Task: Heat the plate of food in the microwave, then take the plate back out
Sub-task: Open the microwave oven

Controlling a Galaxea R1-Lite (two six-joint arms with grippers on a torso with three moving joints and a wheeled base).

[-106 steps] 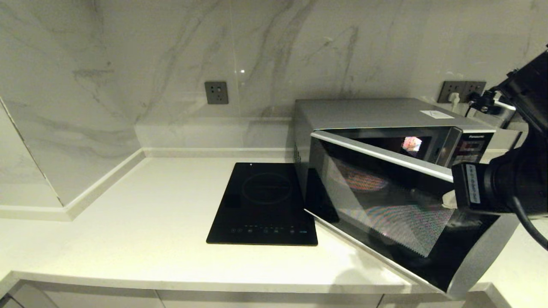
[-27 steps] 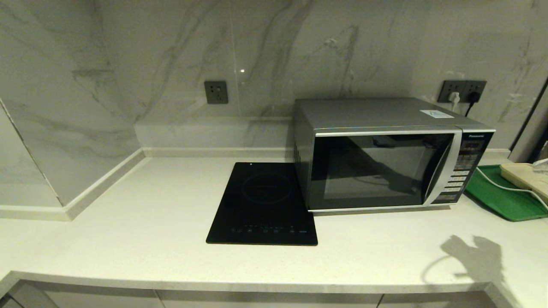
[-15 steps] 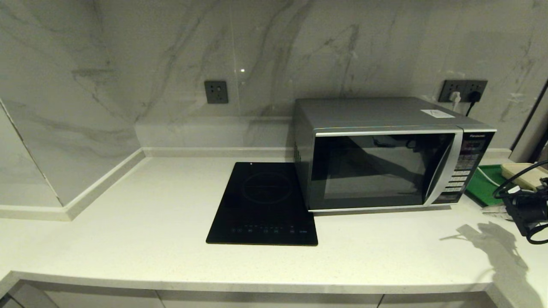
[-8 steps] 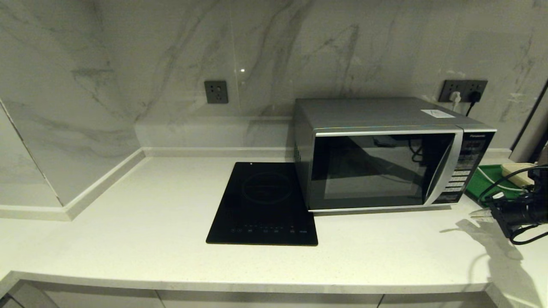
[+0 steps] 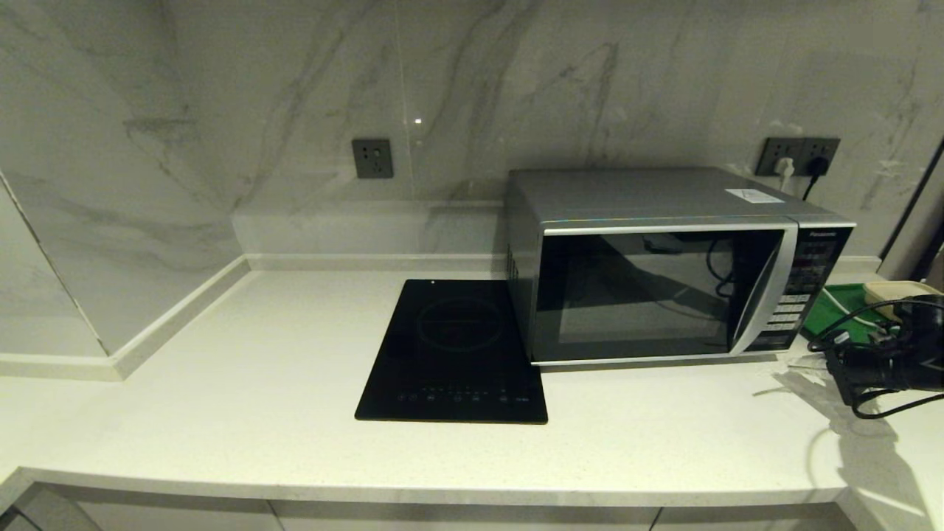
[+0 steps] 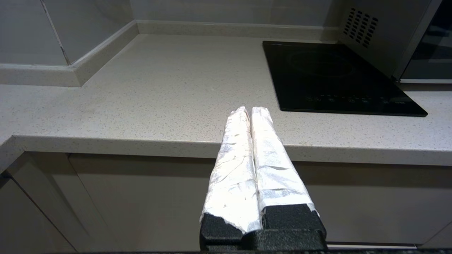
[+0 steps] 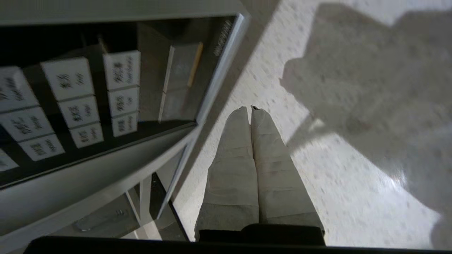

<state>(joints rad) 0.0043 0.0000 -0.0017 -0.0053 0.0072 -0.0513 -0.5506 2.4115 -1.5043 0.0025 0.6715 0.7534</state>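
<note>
The microwave (image 5: 664, 273) is found at the centre right of the head view, on a pale speckled counter (image 5: 258, 383), with its dark glass door (image 5: 641, 295) shut flush against the body and its curved silver handle (image 5: 759, 295) at the door's right edge. The button panel (image 5: 807, 284) is set on the far right of the front face; rows of white keys (image 7: 77, 95) are seen close up in the right wrist view. The plate of food cannot be made out through the dark glass in any view, so its place cannot be told. The right gripper (image 5: 800, 361) is located at the right edge of the head view, low over the counter, just beside the microwave's lower right front corner; its two tape-wrapped fingers (image 7: 233, 162) are pressed together with nothing between them. A shadow (image 5: 848, 420) is cast by the arm on the counter at lower right. The left gripper (image 6: 250, 111) appears only in the left wrist view, held at the counter's front edge, well apart from the microwave, its foil-wrapped fingers (image 6: 233, 158) likewise closed on nothing. A flat black cooktop (image 5: 457, 350) lies just to the left of the microwave. A green tray (image 5: 841, 306) is partly seen at the far right, behind the right arm. Two wall sockets (image 5: 372, 159) (image 5: 800, 155) are mounted on the marble backsplash.
</note>
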